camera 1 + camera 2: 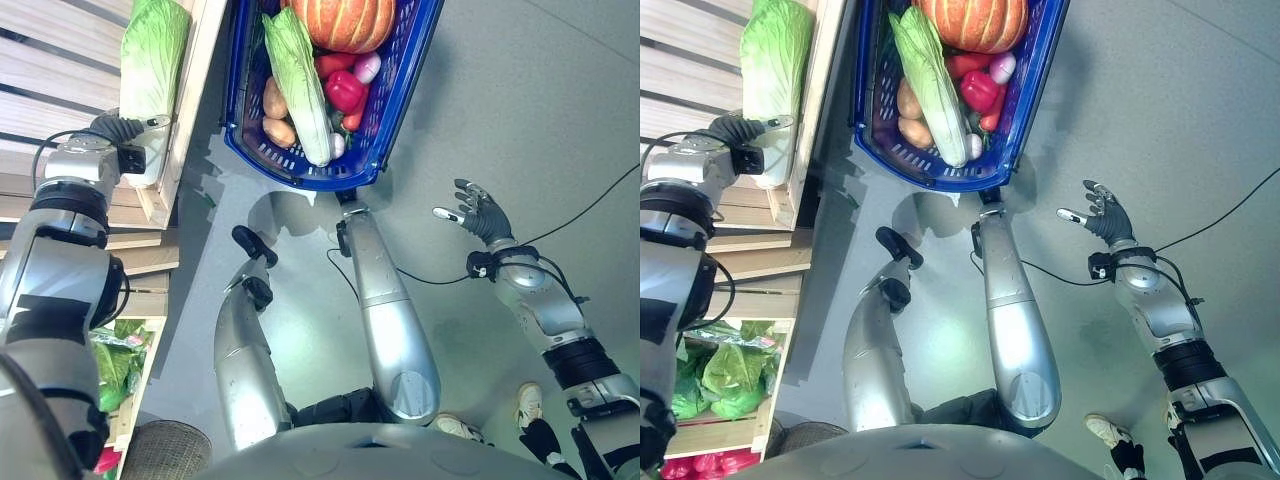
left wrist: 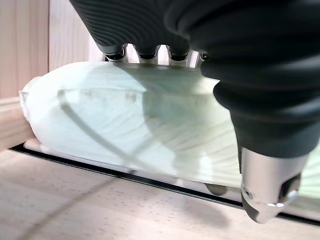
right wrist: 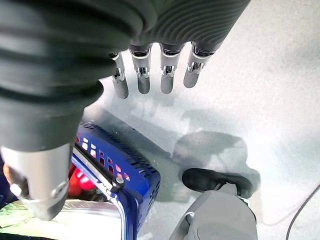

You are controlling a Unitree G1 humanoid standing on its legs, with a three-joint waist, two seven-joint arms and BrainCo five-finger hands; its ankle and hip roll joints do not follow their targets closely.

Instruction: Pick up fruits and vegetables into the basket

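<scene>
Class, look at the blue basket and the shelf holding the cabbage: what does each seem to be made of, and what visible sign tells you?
Blue basket: probably moulded plastic, with a smooth, slightly glossy surface; its walls are pierced by regular rows of small holes.
Shelf: apparently pale unfinished wood, matt, with plank edges and faint grain. The napa cabbage on it may be wrapped in clear film, judging by the sheen.

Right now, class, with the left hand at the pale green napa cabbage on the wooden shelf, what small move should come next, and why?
Probably curl the left hand around the pale green napa cabbage. The hand's fingers reach over the cabbage, which lies on the wooden shelf outside the blue plastic basket; the right hand hangs open and apart.
</scene>
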